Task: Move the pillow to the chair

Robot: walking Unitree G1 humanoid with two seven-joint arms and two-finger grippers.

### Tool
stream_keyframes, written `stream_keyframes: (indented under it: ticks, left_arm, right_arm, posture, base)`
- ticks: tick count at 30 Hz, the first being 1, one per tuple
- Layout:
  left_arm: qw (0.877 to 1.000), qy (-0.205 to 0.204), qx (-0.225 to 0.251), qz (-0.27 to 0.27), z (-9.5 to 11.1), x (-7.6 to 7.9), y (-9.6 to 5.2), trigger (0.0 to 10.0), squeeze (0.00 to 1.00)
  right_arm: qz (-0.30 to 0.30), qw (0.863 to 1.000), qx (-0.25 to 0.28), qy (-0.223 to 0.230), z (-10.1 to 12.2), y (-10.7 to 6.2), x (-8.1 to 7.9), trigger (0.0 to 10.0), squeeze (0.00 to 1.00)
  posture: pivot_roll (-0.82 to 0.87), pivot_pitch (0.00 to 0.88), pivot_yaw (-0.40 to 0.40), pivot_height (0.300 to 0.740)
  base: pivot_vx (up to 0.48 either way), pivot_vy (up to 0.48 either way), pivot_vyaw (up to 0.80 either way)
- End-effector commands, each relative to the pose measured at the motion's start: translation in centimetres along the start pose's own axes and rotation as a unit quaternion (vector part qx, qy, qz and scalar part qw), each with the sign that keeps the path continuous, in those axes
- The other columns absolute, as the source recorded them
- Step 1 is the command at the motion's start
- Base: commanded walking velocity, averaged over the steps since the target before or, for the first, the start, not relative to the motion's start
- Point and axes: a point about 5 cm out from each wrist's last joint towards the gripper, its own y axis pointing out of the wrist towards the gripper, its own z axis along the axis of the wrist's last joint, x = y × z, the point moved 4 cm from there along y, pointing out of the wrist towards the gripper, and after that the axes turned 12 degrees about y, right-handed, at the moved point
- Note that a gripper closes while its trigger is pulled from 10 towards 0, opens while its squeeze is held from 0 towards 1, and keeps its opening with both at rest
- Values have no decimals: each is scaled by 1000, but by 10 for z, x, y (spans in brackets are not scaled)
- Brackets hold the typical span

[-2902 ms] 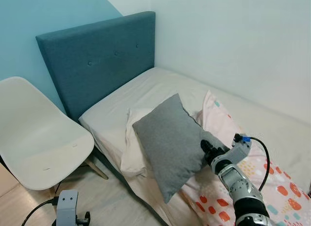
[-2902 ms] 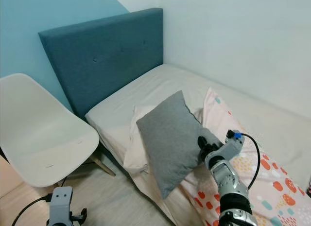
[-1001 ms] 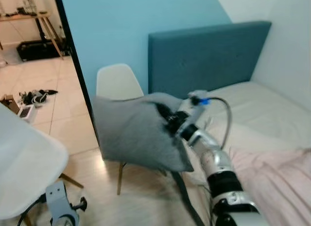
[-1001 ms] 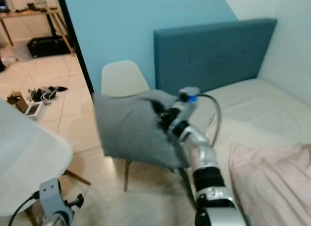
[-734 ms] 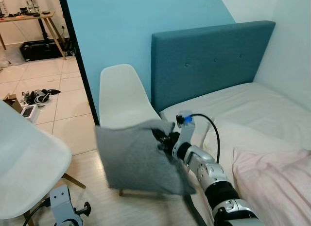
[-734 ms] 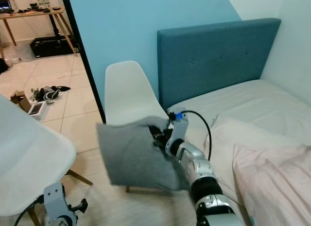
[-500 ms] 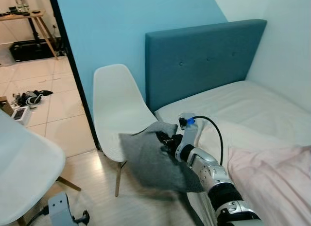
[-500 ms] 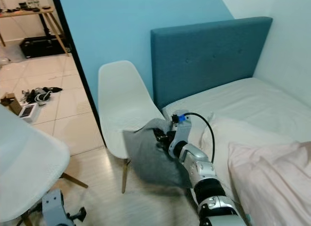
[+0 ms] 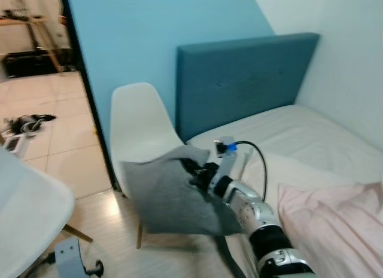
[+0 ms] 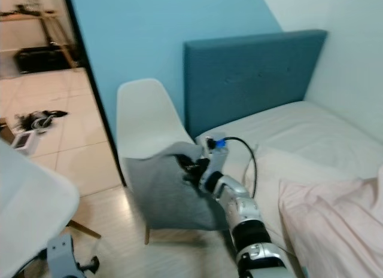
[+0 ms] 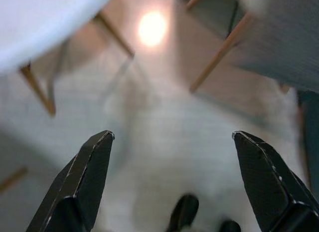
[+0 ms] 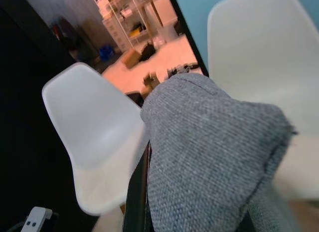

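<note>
Right gripper (image 9: pixel 192 170) clamped on knitted grey pillow (image 9: pixel 170 197) before moulded white chair (image 9: pixel 140 128); left gripper (image 11: pixel 172 184) wide open.

No text, label, brand, number or sign can be read anywhere in these pictures.
</note>
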Motion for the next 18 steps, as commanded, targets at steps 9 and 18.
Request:
stream_keyframes:
  ticks: [9, 18]
  left_arm:
    - [1000, 6, 18, -23, 12, 13, 2, 10000, 0]
    - [999, 19, 30, -41, 18, 20, 3, 10000, 0]
  right_arm:
    - [7, 998, 58, -4, 30, 2, -6, 10000, 0]
    - [3, 996, 79, 39, 34, 0, -4, 10000, 0]
  posture:
    - [-102, 0, -21, 740]
    - [-106, 0, -12, 740]
  base:
    - [304, 0, 0]
    - [327, 0, 0]
